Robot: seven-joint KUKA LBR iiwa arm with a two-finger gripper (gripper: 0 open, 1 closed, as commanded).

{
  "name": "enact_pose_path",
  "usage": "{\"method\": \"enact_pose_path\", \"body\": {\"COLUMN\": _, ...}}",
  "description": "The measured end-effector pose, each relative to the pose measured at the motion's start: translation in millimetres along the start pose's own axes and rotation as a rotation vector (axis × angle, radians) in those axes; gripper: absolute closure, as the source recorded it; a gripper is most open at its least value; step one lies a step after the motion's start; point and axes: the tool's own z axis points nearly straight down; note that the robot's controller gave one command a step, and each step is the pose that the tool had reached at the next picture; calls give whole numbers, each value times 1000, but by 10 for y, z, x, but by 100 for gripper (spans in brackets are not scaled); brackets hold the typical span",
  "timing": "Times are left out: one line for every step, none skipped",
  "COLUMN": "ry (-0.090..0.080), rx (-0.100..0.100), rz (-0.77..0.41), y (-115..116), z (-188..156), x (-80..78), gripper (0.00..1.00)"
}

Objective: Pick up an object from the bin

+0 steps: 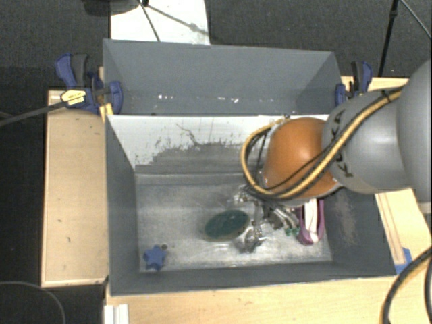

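So, bin point(216, 73): grey metal with a scuffed floor and a few loose things on it.
green disc point(226, 224): dark, oval, lying flat near the middle of the floor; it is the thing nearest my hand.
hand point(252, 238): mine, low over the floor just right of the green disc, at its edge; released or clenched, I cannot tell.
blue piece point(155, 256): small and star-like, well left of the green disc, by the front-left corner.
purple and white thing point(312, 223): right of the green disc, beyond my hand, partly under my orange wrist cover point(297, 157).
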Motion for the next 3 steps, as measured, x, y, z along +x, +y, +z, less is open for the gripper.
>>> {"method": "enact_pose_path", "body": {"ry": -3, "rx": -3, "rz": -1, "y": 47, "z": -15, "x": -11, "gripper": 100}}
{"method": "enact_pose_path", "body": {"ry": -3, "rx": -2, "rz": 34, "y": 26, "z": -1156, "x": -5, "gripper": 100}}
{"method": "enact_pose_path", "body": {"ry": 4, "rx": -4, "rz": 37, "y": 29, "z": -1112, "x": 7, "gripper": 0}}
